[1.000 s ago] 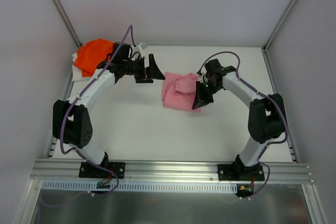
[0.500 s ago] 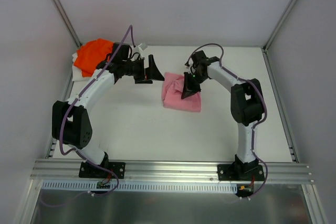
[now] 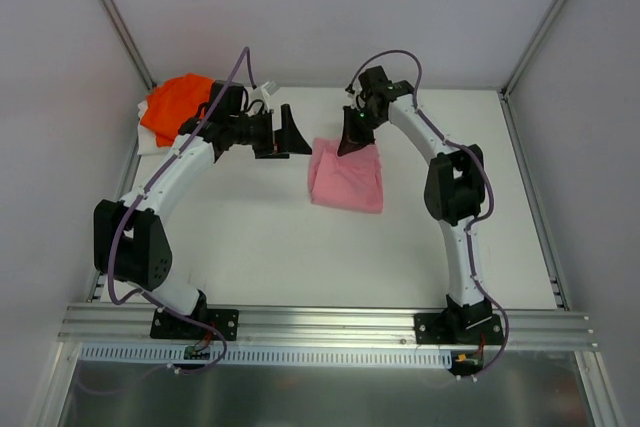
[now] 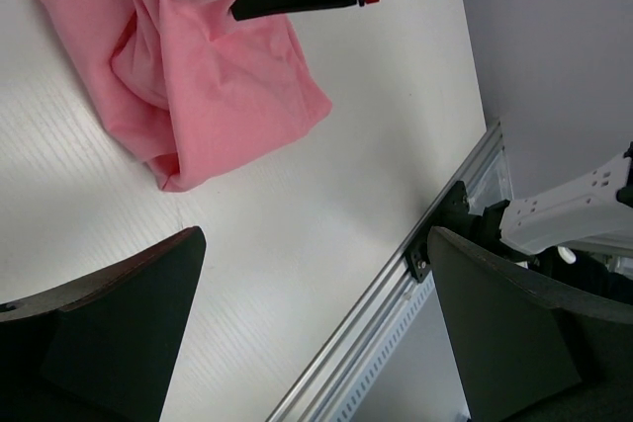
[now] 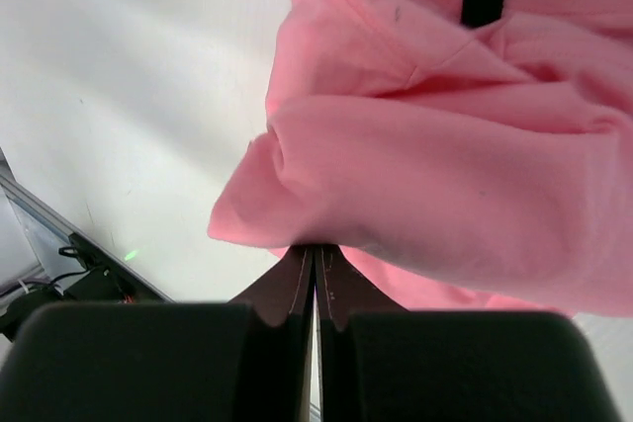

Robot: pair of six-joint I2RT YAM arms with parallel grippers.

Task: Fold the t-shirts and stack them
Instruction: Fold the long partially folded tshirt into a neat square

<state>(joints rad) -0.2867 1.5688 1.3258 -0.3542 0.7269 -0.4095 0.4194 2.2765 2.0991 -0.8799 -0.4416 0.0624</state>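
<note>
The light pink t-shirt [image 3: 347, 179] lies partly folded in the middle of the table, also in the left wrist view [image 4: 208, 76] and the right wrist view [image 5: 445, 165]. My right gripper [image 3: 352, 144] [image 5: 316, 249] is at the shirt's far edge, shut on a fold of the pink cloth. The bright orange t-shirt [image 3: 175, 102] lies bunched in the far left corner. My left gripper [image 3: 290, 132] [image 4: 315, 244] hovers between the two shirts, open and holding nothing, left of the pink one.
A bit of white cloth [image 3: 150, 142] shows under the orange t-shirt. Metal rails [image 3: 520, 157] edge the white table [image 3: 270, 237], and white walls enclose it on three sides.
My right arm has swung from the pink t-shirt's right side to its far edge, drawing the cloth out flatter. The left arm has barely moved.
</note>
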